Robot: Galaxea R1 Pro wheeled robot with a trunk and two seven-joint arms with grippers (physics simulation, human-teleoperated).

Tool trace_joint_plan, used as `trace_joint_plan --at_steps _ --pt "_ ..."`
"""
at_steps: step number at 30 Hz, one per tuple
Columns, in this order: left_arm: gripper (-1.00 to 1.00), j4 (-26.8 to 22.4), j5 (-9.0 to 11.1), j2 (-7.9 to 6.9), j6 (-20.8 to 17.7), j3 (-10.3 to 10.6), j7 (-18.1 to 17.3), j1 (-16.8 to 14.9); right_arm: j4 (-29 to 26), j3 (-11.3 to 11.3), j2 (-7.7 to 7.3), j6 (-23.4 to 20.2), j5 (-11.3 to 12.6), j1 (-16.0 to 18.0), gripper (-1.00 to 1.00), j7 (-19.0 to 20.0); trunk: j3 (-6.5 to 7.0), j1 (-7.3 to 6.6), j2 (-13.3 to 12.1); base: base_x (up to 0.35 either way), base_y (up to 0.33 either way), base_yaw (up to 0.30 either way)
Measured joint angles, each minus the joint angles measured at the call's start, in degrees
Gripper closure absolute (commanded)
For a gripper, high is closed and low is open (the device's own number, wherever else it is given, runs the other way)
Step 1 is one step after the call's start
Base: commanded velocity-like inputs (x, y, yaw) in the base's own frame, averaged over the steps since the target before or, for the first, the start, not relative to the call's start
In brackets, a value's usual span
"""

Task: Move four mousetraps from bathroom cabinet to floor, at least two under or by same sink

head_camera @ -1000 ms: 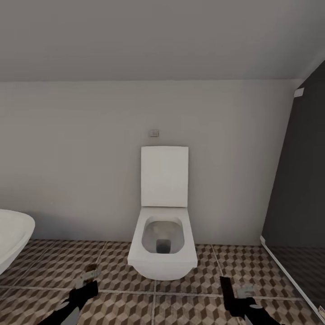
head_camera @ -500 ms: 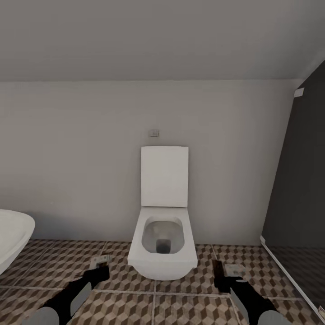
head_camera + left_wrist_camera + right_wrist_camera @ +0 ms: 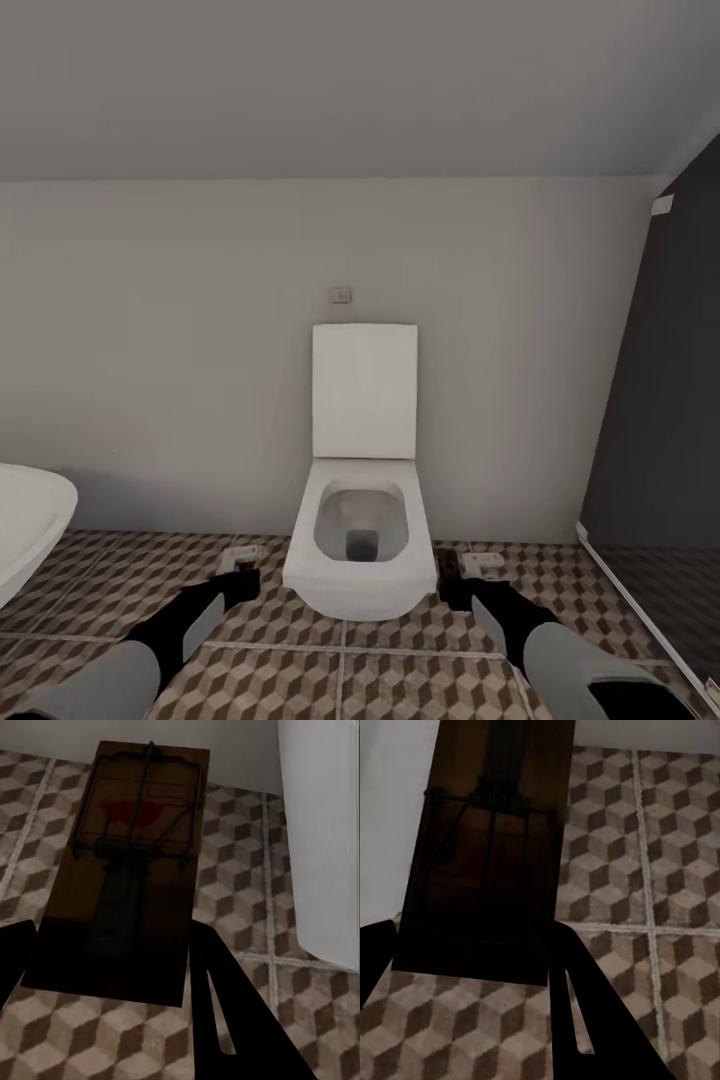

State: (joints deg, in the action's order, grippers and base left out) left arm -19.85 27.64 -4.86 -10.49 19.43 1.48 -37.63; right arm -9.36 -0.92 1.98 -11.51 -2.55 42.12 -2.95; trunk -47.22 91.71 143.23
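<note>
Head view: both arms reach forward low over the bathroom floor (image 3: 120, 590), one on each side of the white toilet (image 3: 362, 530), which stands against the pale wall.
Left gripper (image 3: 238, 572): just beside the toilet's left flank, fingers pinching a mousetrap (image 3: 124, 877) by its near end; in the left wrist view the board sticks out flat ahead, wire spring and red mark up.
Right gripper (image 3: 455, 576): just beside the toilet's right flank, fingers likewise clamped on a second mousetrap (image 3: 484, 847), seen in shadow in the right wrist view.
Sink (image 3: 25, 525): its white oval rim shows well to the toilet's left.
Step in hand, as I judge it: carrying two traps toward a spot on the floor.
Doing it well: I can see a sink from here, so the robot would likely not need to turn away from the toilet before setting anything down; keep each board level, lower it until it lies flat on the tile, then let go.
Risk: dropping from height could flip a trap.
</note>
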Motion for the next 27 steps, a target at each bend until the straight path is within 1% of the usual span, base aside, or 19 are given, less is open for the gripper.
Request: trace_joint_plan --at_steps 2,6,14,16,19,23,27 --pt "1.00 -0.6 -0.6 0.10 0.0 0.0 -0.1 0.0 0.0 0.1 0.09 0.0 -0.3 0.1 1.00 -0.2 0.00 0.00 0.0 0.000 0.000 0.000" --pt "1.00 -1.2 -0.9 0.14 0.0 0.1 -0.1 -0.1 -0.5 0.2 0.03 -0.1 -0.4 0.1 1.00 -0.2 0.00 0.00 0.0 0.000 0.000 0.000" --pt "1.00 -1.4 -1.0 0.15 -0.1 0.1 0.1 0.0 -0.7 0.3 0.15 -0.1 -0.9 0.1 1.00 -0.5 -0.01 0.00 0.0 0.000 0.000 0.000" --pt "1.00 -1.5 -1.0 0.15 0.6 0.2 -0.3 -0.1 -1.3 0.0 -0.50 0.0 -0.5 0.1 1.00 -0.3 -0.01 0.00 0.0 0.000 0.000 0.000" --pt "1.00 -1.5 -1.0 0.16 1.6 0.2 -0.2 -0.1 -1.6 0.0 -0.48 0.0 -0.4 0.1 1.00 -0.3 -0.01 0.00 0.0 0.000 0.000 0.000" --pt "1.00 -1.7 -1.0 0.17 1.2 0.2 -0.2 -0.1 -1.7 0.0 -0.30 0.1 -0.7 0.1 1.00 -0.5 -0.01 0.00 0.0 0.000 0.000 0.000" --pt "1.00 -1.7 -0.9 0.27 1.9 0.1 -0.1 -0.1 -2.8 0.1 -0.33 0.1 -0.8 0.1 1.00 -0.6 -0.01 0.00 0.0 0.000 0.000 0.000"
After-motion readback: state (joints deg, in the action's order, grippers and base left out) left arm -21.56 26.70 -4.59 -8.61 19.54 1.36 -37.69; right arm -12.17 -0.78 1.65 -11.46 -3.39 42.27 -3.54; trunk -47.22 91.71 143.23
